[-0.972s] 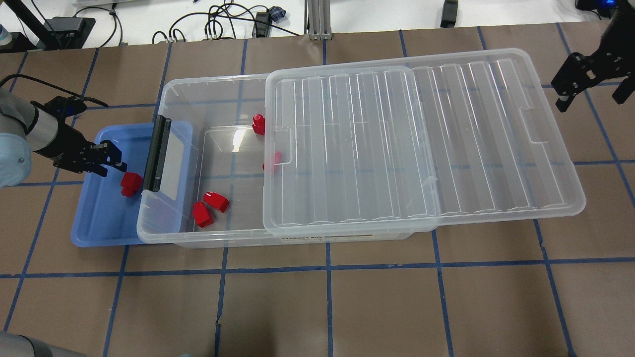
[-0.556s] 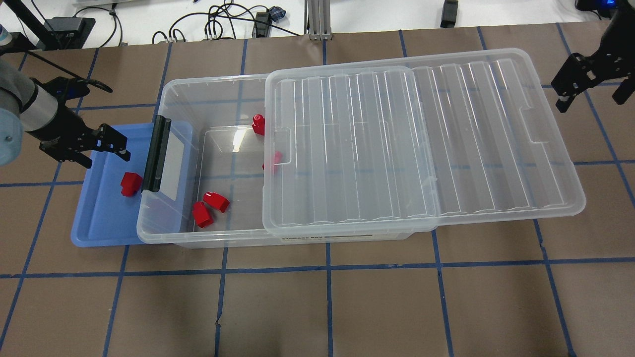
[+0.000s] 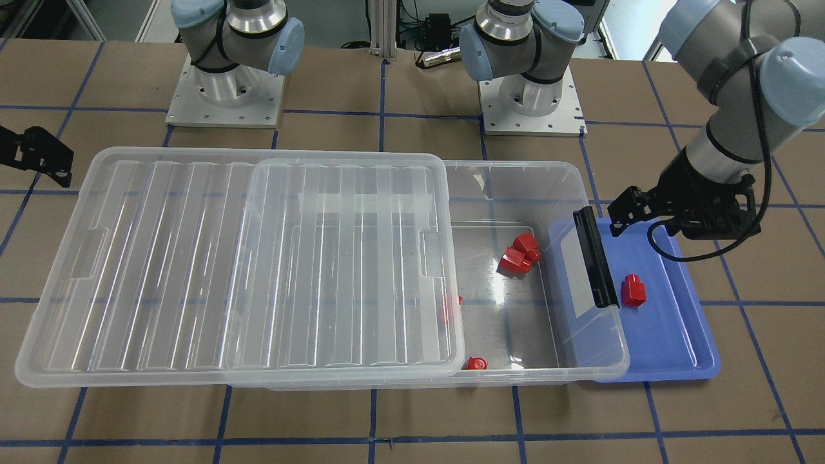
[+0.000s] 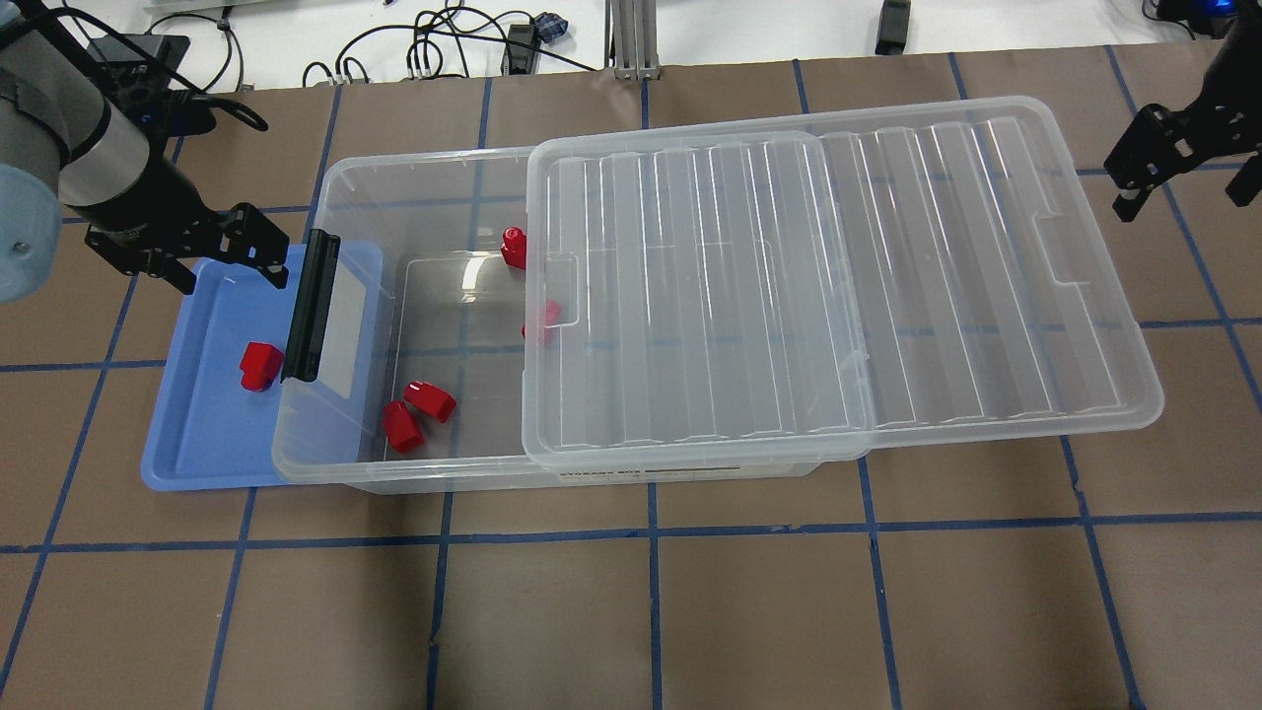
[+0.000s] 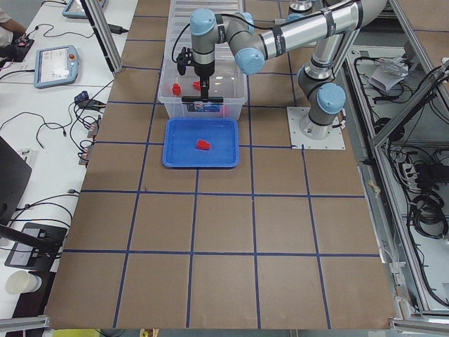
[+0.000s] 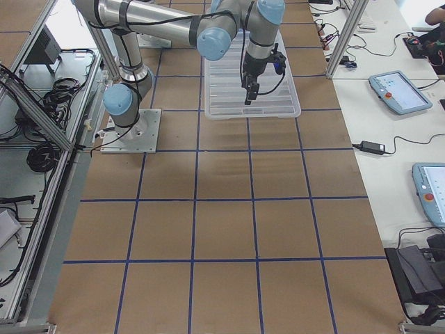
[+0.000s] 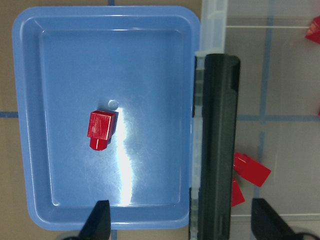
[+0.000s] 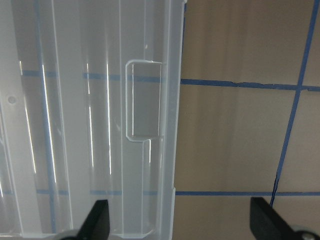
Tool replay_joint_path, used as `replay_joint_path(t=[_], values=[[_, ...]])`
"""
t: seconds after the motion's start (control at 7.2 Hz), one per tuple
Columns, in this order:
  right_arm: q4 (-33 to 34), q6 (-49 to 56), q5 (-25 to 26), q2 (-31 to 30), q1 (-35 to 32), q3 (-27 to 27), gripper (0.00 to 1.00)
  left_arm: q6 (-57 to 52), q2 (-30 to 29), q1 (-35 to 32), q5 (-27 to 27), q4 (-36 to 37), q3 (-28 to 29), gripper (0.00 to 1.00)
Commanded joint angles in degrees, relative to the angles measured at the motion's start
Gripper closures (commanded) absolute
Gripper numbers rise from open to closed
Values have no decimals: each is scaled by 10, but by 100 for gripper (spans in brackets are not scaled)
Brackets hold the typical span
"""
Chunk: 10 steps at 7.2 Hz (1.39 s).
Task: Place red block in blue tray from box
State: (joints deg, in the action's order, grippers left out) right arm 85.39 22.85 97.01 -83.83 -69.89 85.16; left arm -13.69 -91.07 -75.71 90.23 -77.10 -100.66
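Has let go of the red block (image 4: pixel 260 365) and drawn the left jaws, spread and empty, back toward the far rim of the blue tray (image 4: pixel 192 439). Leaves it lying in the tray beside the box (image 4: pixel 414 168), apparently placed. Holds the right jaws spread too.

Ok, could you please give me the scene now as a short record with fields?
red block: lying in the blue tray, not held
blue tray: at the box's latch end
box: lid slid aside, half open
other red blocks: four inside the box
left gripper: fingers apart, empty, above the tray's edge
right gripper: fingers apart, empty, above the lid's edge
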Motion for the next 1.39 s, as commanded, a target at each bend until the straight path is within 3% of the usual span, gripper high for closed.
replay_joint_path(t=[0.0, 0.28, 0.69, 1.25], values=[[1, 1, -1, 17, 24, 0, 0, 69, 37, -78, 20, -21, 8, 0], [29, 9, 1, 41, 54, 0, 0, 122, 63, -102, 18, -69, 23, 0], [78, 7, 1, 55, 58, 23, 0, 126, 25, -114, 13, -205, 149, 0], [97, 0, 1, 89, 57, 34, 0, 139, 6, -157, 17, -218, 193, 0]])
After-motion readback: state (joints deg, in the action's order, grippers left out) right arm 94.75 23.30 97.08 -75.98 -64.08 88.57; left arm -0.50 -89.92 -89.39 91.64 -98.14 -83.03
